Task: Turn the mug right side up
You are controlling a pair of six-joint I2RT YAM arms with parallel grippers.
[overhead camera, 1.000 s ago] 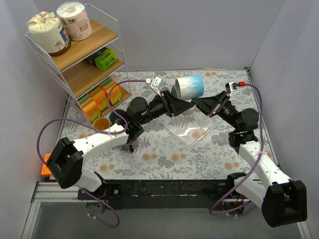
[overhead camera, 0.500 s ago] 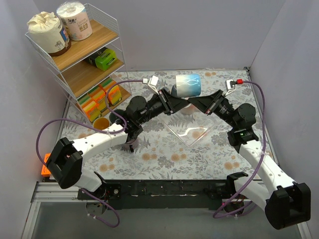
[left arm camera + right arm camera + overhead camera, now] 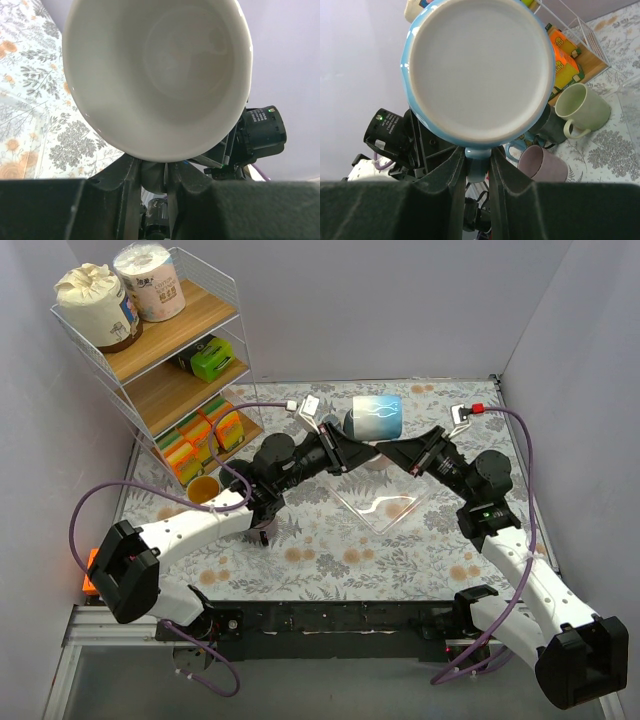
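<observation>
Floral cloth covers the table (image 3: 330,540) between grey walls, and at ten o'clock you see a wire rack (image 3: 150,370) loaded with paper rolls (image 3: 148,282) and sponges (image 3: 200,435). Your left arm (image 3: 200,525) and right arm (image 3: 510,550) meet at twelve o'clock of the clear tray (image 3: 385,505). There the blue mug (image 3: 378,415) hangs on its side, clear of the cloth, mouth toward nine o'clock and base toward three. The left gripper (image 3: 352,446) reaches it from eight o'clock, jaws drawn narrow onto the mug's lower edge. The right gripper (image 3: 392,448) comes in from four o'clock, jaws pinched on a blue part of the mug just under its base. Behind it, in the right wrist view, a pale green mug (image 3: 582,112), a pink mug (image 3: 542,165) and a dark mug (image 3: 545,127) stand close together near the rack.
</observation>
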